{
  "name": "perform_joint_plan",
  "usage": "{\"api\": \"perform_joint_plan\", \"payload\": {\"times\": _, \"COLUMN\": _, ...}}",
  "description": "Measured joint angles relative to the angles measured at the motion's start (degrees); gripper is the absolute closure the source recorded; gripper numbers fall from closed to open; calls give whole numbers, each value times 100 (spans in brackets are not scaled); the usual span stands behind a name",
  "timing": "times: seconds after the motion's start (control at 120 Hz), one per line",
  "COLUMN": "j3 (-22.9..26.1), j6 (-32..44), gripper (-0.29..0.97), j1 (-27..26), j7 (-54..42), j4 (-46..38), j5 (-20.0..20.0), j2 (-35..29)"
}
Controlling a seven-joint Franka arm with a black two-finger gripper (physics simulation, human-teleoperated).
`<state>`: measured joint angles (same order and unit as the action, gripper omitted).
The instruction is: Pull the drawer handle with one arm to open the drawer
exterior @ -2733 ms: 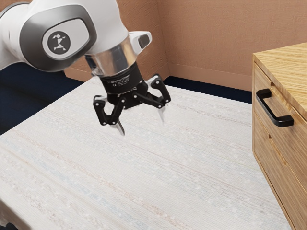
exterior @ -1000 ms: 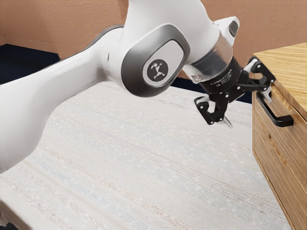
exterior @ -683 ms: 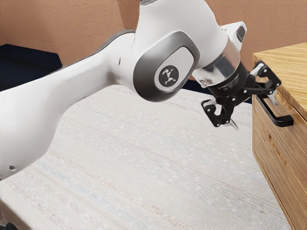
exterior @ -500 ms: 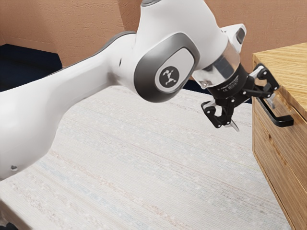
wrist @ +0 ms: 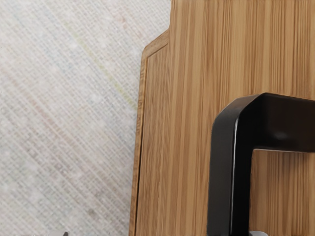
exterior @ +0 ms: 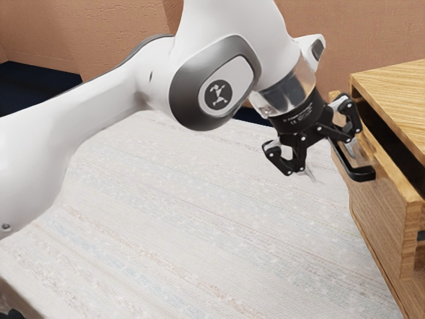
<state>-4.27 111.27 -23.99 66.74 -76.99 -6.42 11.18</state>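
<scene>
The wooden cabinet (exterior: 392,86) stands at the exterior view's right edge. Its top drawer (exterior: 375,199) is pulled out a short way, leaving a dark gap (exterior: 392,143) under the cabinet top. The black bar handle (exterior: 355,171) sits on the drawer front. My gripper (exterior: 331,158) is open and straddles the handle's upper end, with one finger on the drawer side of the bar and the other on the table side. In the wrist view the handle (wrist: 231,167) is close under my hand against the drawer front (wrist: 187,98).
The pale woven table top (exterior: 166,219) stretches out to the exterior view's left of the cabinet. My white arm (exterior: 133,113) crosses above it from the left. A brown wall (exterior: 372,33) stands behind the cabinet.
My gripper reached the handle, hooked it, then drew back toward the exterior view's left. The drawer has slid out with it, and the dark gap has appeared.
</scene>
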Motion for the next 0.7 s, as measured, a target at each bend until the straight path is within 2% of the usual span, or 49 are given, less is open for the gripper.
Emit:
{"api": "perform_joint_plan", "payload": {"times": 0.233, "j3": -7, "j6": -126, "gripper": 23, "j1": 36, "j7": -31, "j4": -250, "j5": 37, "j2": -266}}
{"api": "perform_joint_plan", "payload": {"times": 0.7, "j3": -72, "j6": -153, "gripper": 23, "j1": 139, "j7": -85, "j4": -1500, "j5": 41, "j2": -1346}}
